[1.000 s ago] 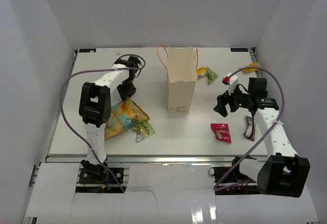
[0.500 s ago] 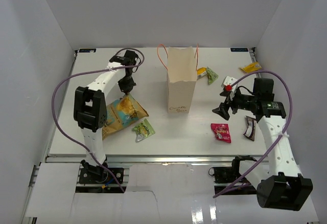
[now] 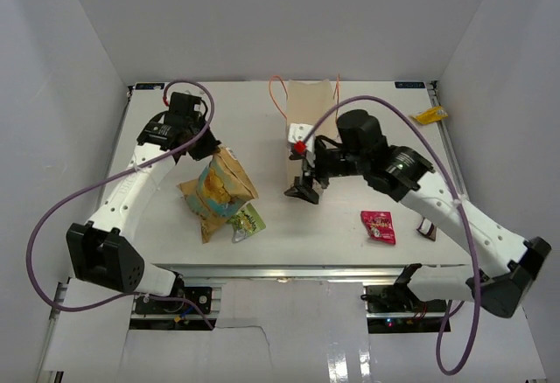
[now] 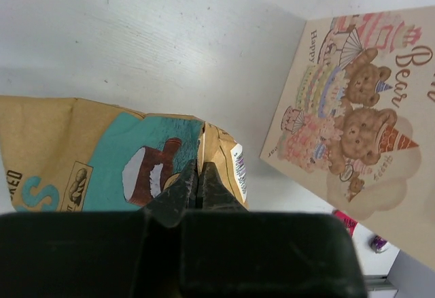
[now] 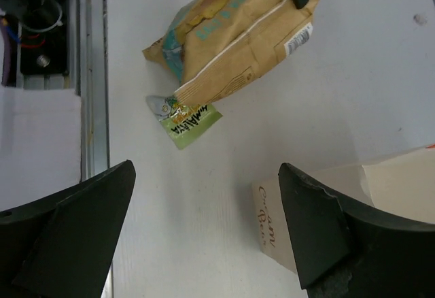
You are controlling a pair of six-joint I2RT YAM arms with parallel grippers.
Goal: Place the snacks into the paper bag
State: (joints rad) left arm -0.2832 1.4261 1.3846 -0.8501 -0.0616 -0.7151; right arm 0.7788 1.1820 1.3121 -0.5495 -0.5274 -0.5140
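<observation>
Though hidden overhead, bears point(image 4: 364, 80) seemingly adorn paper bag point(image 4: 401, 203).

We see the left arm rising from its base at the near left, stretched long and bent over at the wrist. Its end effector point(image 3: 213, 149) points down with both fingers point(image 4: 190, 182) pressed flat together, pinching the top edge of the chip bag point(image 3: 220, 192). We see the right arm reaching in a long diagonal from the near right toward the middle. Its end effector point(image 3: 305, 189) is aimed mostly sideways, fingers point(image 5: 75, 237) spread wide apart, gripping nothing.
</observation>
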